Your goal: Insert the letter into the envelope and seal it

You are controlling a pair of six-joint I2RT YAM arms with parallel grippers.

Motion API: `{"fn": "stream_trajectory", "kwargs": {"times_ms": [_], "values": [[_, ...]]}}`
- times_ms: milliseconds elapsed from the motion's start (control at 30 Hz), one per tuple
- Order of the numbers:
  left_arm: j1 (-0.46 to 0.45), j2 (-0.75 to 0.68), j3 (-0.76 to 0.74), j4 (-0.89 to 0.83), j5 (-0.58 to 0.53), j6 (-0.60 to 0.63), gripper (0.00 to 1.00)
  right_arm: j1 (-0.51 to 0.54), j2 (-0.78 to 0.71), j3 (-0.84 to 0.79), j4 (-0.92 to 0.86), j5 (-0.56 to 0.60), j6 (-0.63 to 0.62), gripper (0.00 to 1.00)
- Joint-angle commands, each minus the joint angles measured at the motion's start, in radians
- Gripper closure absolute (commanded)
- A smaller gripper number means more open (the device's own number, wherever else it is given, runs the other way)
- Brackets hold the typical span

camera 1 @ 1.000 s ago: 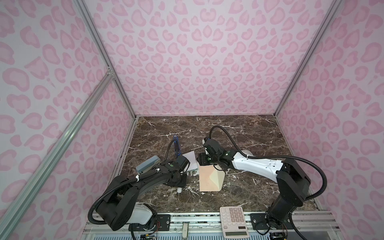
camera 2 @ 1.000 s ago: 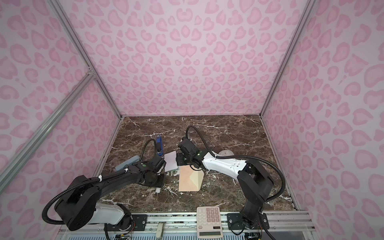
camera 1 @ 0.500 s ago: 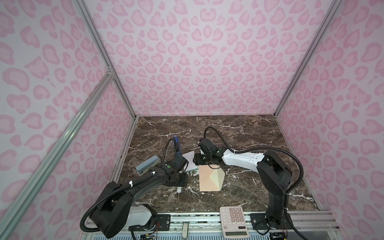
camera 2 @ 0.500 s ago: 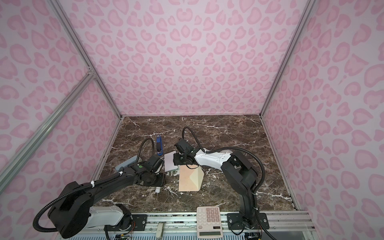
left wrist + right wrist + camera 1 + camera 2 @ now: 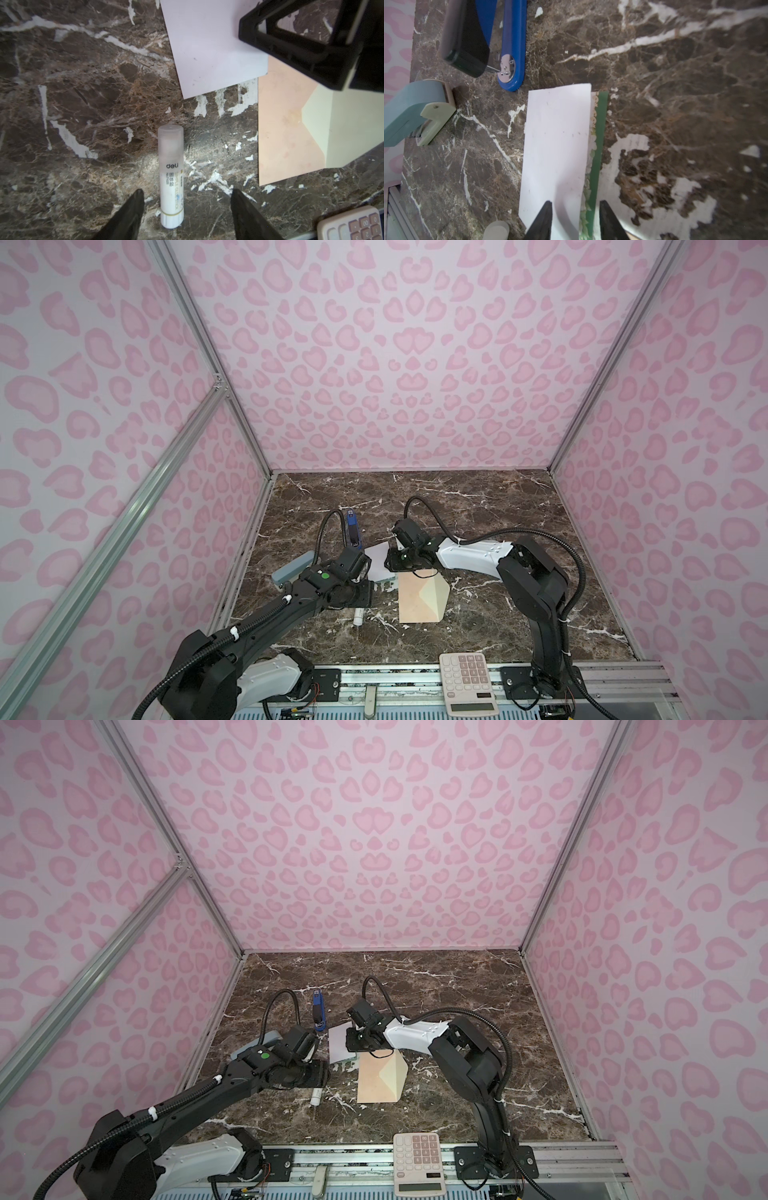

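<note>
Left wrist view: my left jaws stand spread astride the "deli" glue stick [image 5: 170, 176]; right wrist view: my right jaws apart astride the letter [image 5: 556, 145].

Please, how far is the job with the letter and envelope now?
Done: the envelope lies with flap open. In hand: the right gripper, jaws apart, straddles the letter at its edge; the left gripper hangs open over the glue stick. Left: insertion and sealing.
</note>
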Motion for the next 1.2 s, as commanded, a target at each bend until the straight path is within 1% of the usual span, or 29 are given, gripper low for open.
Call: {"fn": "stream_trajectory", "kwargs": {"times_ms": [0,33,200,467,567,633,767,867,1000,1100,1167], "values": [[0.002,-0.023,0.007,-0.022,-0.010,0.000,0.31,0.001,0.004,-0.005,0.049,-0.014,0.017,0.63],[0.004,-0.029,0.008,-0.020,-0.010,0.000,0.31,0.000,0.003,-0.006,0.052,-0.016,0.019,0.65],[0.009,-0.057,0.017,-0.020,-0.008,-0.001,0.30,-0.005,-0.006,-0.011,0.064,-0.024,0.035,0.81],[0.014,-0.100,0.043,-0.020,-0.005,0.009,0.30,-0.020,-0.040,-0.043,0.106,-0.054,0.062,1.00],[0.027,-0.135,0.052,-0.009,-0.005,0.014,0.28,-0.030,-0.098,-0.073,0.139,-0.061,0.069,1.00],[0.064,-0.164,0.051,0.011,0.020,0.016,0.28,-0.037,-0.144,-0.093,0.160,-0.075,0.083,1.00],[0.169,-0.247,0.013,0.136,0.128,0.014,0.27,-0.051,-0.251,-0.126,0.167,-0.082,0.087,1.00],[0.216,-0.280,-0.008,0.259,0.227,-0.004,0.26,-0.062,-0.348,-0.160,0.160,-0.086,0.088,1.00],[0.229,-0.264,-0.031,0.436,0.325,-0.052,0.24,-0.075,-0.479,-0.203,0.140,-0.087,0.086,1.00],[0.231,-0.231,-0.049,0.569,0.387,-0.103,0.23,-0.087,-0.567,-0.226,0.122,-0.090,0.086,1.00],[0.234,-0.197,-0.045,0.628,0.415,-0.127,0.22,-0.096,-0.617,-0.239,0.114,-0.095,0.088,1.00]]}}
